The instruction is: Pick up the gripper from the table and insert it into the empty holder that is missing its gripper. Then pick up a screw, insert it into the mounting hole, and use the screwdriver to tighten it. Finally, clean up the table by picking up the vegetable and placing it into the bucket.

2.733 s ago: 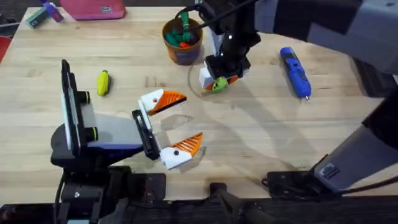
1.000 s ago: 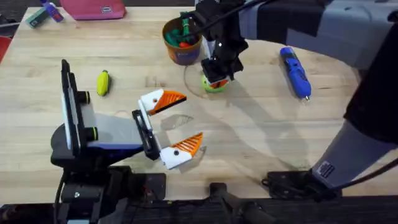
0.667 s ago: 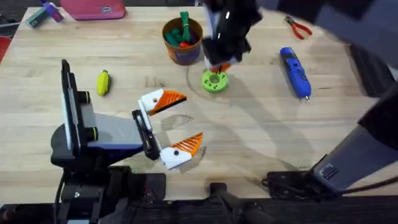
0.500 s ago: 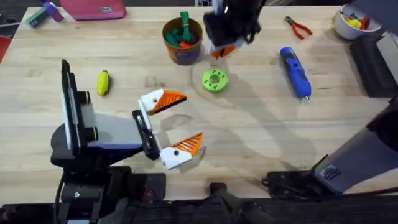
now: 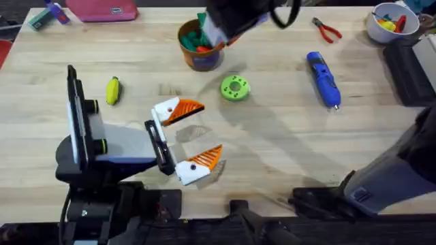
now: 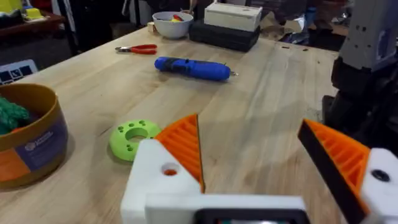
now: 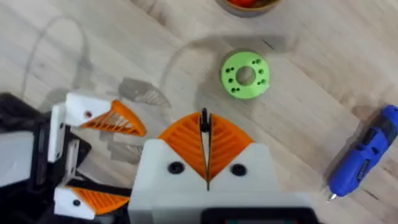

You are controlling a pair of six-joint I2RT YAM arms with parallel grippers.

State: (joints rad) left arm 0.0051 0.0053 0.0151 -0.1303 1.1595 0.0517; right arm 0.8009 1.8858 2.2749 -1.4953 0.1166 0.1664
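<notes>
The left gripper (image 5: pixel 184 136) is seen resting low over the near left of the table (image 5: pixel 286 150), its fingers spread wide with nothing between them; both white holders (image 6: pixel 158 180) carry orange pads. Beyond it, at the far left, the yellow vegetable (image 5: pixel 113 90) lies on the bare wood, well apart from the bucket (image 5: pixel 197 47). The bucket stands at the far centre, with green and red toys inside. The right gripper (image 7: pixel 204 146) is raised above the bucket, its orange pads pressed together, a small dark screw pinched between the tips. A green disc (image 5: pixel 235 88) lies just right of the bucket. The screwdriver (image 5: pixel 323 78) lies farther right, untouched. Red pliers (image 5: pixel 325 29) and a white bowl (image 5: pixel 388 19) are noted at the far right.
</notes>
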